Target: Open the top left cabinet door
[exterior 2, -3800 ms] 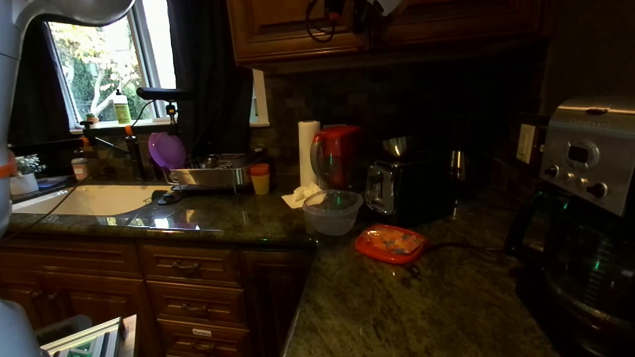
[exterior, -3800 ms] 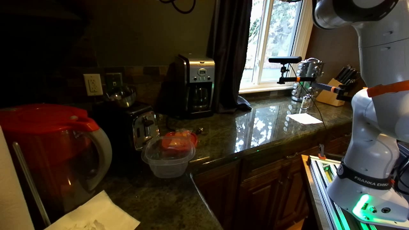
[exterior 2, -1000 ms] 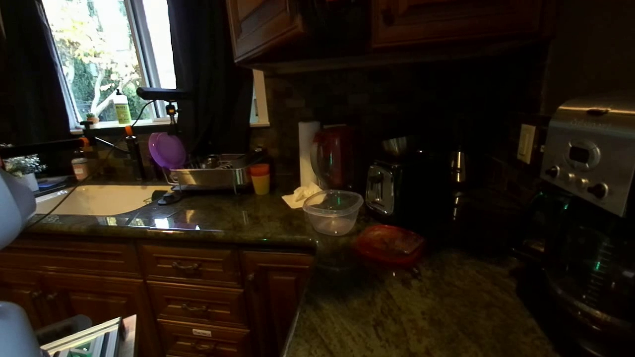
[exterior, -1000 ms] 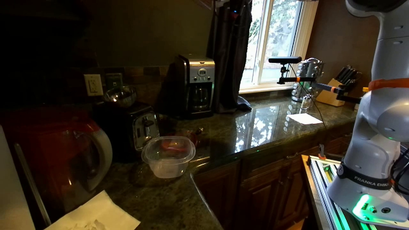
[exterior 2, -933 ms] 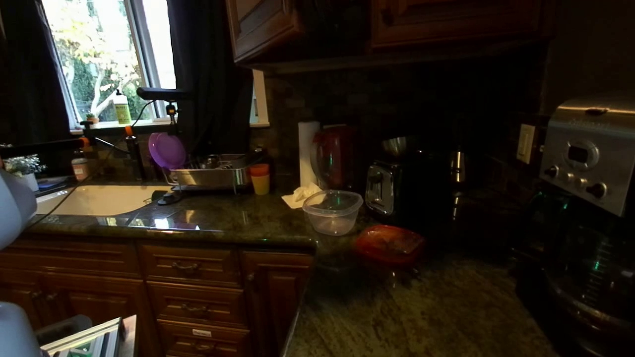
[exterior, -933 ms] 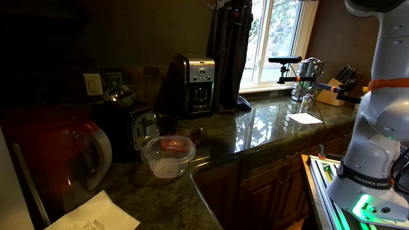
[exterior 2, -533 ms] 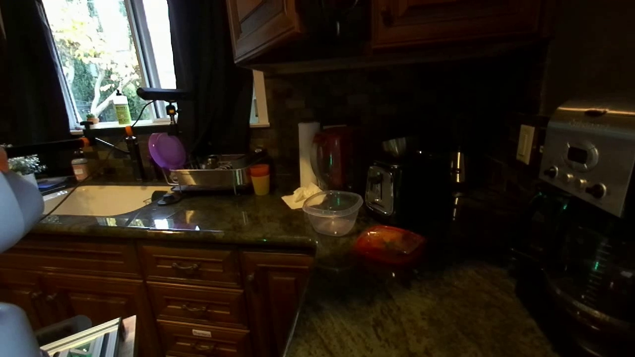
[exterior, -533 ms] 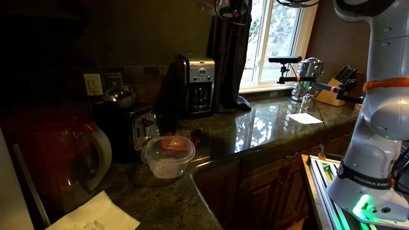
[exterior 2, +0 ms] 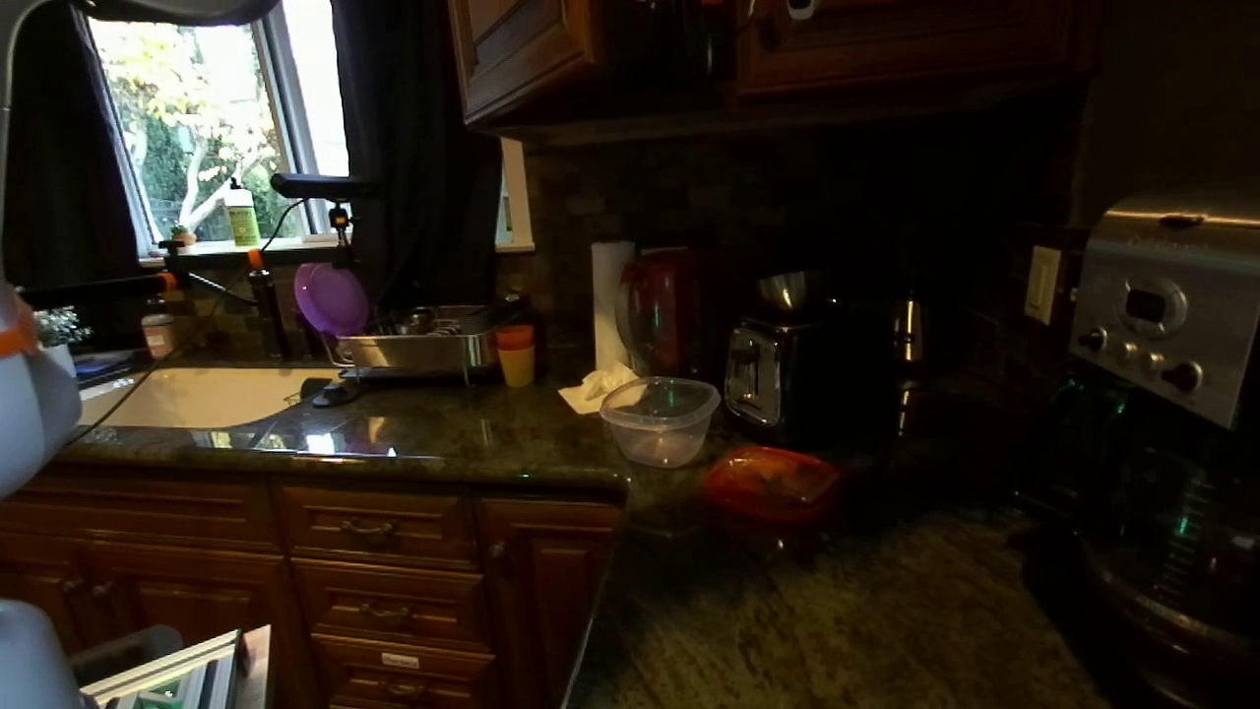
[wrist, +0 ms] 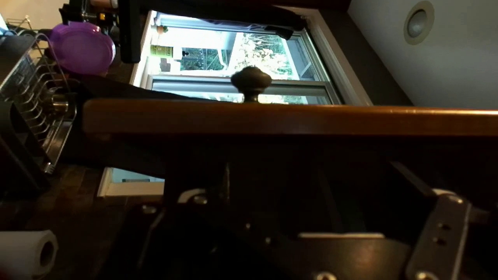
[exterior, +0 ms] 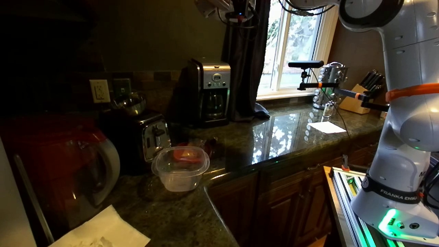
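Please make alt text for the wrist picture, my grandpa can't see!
An open wooden cabinet door, seen edge-on, its dark knob against a bright window. Below, the robot's tool is mostly in shadow. At left: a purple plate, dish rack and paper towel roll.

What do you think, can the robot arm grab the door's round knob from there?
Probably not directly: the cabinet door stands between its fingers and the knob, which pokes out on the far side.
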You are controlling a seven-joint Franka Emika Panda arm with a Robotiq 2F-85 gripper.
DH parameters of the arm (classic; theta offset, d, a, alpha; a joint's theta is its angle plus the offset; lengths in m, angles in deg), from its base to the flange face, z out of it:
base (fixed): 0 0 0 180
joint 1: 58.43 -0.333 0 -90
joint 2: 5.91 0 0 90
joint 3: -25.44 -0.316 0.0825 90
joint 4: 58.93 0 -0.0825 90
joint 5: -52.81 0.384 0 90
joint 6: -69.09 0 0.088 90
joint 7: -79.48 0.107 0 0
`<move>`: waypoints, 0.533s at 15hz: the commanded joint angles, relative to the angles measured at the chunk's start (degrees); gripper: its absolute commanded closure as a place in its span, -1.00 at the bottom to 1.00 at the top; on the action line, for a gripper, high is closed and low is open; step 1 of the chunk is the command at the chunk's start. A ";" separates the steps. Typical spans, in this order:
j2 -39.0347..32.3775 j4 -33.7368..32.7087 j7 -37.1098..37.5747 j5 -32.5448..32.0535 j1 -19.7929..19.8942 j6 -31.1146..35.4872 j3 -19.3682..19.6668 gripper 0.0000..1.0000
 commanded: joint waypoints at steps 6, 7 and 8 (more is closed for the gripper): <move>-0.65 -5.14 0.63 5.50 -1.55 -4.35 -1.27 -1.00; -0.38 -4.64 0.38 6.81 -1.48 -5.75 -1.51 -1.00; -0.18 -4.26 -0.15 7.39 -1.45 -8.30 -1.52 -1.00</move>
